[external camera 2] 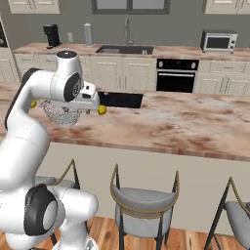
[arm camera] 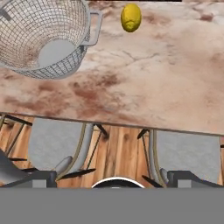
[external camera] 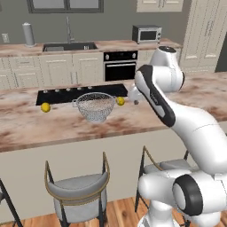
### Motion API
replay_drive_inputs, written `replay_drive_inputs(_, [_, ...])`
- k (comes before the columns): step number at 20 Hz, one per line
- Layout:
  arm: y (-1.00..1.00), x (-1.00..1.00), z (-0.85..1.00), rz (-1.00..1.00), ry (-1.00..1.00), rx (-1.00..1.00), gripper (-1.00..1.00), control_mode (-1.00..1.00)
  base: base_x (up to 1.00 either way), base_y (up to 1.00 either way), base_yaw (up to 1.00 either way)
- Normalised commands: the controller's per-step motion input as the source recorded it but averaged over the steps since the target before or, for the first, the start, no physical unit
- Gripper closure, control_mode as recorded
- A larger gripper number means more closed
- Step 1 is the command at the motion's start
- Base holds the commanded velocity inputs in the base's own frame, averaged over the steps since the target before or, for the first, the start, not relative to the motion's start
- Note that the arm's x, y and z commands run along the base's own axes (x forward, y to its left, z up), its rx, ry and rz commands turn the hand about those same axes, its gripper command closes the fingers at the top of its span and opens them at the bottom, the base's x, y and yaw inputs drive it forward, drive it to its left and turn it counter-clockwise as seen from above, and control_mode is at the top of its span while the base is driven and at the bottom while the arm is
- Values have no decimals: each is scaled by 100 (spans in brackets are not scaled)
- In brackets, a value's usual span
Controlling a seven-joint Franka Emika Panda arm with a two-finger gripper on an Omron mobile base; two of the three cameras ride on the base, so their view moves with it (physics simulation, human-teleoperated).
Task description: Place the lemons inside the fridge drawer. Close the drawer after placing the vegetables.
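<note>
Both lemons (external camera: 45,107) (external camera: 120,101) sat on the counter (external camera: 53,126) beside the bowl (external camera: 95,106). The gripper's (arm camera: 112,177) fingers were wide apart, holding nothing. Everything was left to do.

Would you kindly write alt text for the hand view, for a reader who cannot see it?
A lemon lies on a marbled brown countertop, just right of an empty wire-mesh bowl and apart from it. Below the counter edge, two grey-cushioned stools stand on a wooden floor.

Marble island counter (external camera: 177,95): wire-mesh bowl (external camera: 95,106), two lemons (external camera: 45,107) (external camera: 120,101), black cooktop (external camera: 62,95).
</note>
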Motion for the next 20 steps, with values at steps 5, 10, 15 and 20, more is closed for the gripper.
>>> replay_drive_inputs(5, [1,100,-3,12,16,13,-100,-100,0,0,0])
replay_drive_inputs(10, [8,84,-34,4,10,0,-100,-100,0,0,0])
replay_drive_inputs(15, [20,80,-69,2,9,-5,-100,-100,0,0,0])
replay_drive_inputs(20, [2,36,-30,1,13,-4,-100,-100,0,0,0])
